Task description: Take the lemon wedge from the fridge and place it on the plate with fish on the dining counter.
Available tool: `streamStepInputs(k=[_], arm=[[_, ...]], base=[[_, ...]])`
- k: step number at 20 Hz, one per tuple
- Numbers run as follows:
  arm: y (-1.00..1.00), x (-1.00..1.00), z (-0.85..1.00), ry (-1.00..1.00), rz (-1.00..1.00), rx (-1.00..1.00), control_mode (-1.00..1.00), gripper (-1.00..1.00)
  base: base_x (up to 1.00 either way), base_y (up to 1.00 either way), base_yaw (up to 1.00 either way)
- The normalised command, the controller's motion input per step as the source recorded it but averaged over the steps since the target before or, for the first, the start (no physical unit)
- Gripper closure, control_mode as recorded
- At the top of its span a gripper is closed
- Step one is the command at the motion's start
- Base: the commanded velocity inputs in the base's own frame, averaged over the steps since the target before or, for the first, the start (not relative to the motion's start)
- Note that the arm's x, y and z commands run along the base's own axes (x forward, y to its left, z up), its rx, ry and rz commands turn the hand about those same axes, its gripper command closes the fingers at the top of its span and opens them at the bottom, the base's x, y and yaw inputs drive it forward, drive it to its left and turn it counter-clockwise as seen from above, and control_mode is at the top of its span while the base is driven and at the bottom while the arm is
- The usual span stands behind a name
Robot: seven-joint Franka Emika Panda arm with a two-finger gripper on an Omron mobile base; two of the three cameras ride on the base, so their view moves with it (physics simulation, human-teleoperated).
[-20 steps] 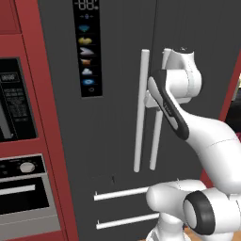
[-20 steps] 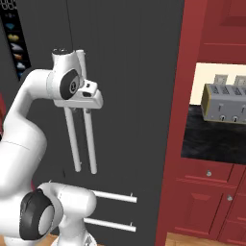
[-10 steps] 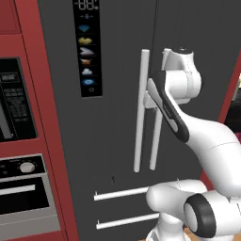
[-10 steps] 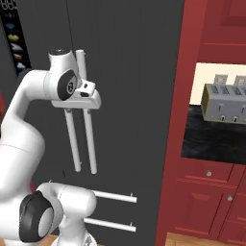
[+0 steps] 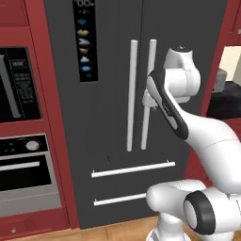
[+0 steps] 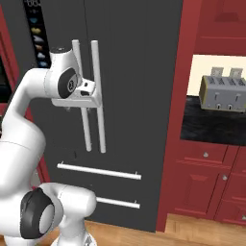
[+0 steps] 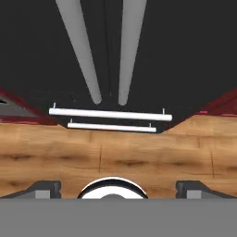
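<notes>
Dark grey fridge (image 5: 108,141), both doors closed, flanked by red cabinetry (image 6: 211,182); lemon wedge not visible, so place cannot be told. Black built-in ovens (image 5: 21,141) left of fridge. Wooden floor (image 7: 115,152) below. Black-topped counter (image 6: 211,127) to the right, carrying a silver toaster (image 6: 223,93). Two long pale bar handles (image 5: 132,101) upright at the door seam, close together; two horizontal drawer bars (image 5: 133,169) beneath them. Icon panel (image 5: 84,42) on left door. Hand (image 7: 118,187) up near the handles, fingertips (image 7: 44,189) spread wide, released, grasping nothing.
</notes>
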Motion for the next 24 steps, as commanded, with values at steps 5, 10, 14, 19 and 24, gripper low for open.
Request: streamStepInputs(k=[5,10,14,19,24], arm=[[0.0,0.0,0.0,0.0,0.0,0.0,1.0,-1.0],[0.01,-0.09,0.0,-0.05,0.0,0.0,-1.0,-1.0],[0.0,-0.3,0.04,-0.24,0.0,0.0,-1.0,-1.0],[-0.02,0.09,0.3,-0.26,0.0,-0.03,-1.0,-1.0],[-0.12,0.25,0.25,-0.36,0.01,0.0,-1.0,-1.0]], base=[[-0.73,0.17,0.0],[-0.18,0.06,0.0],[0.0,0.0,0.0],[0.0,0.0,0.0],[0.0,0.0,0.0]])
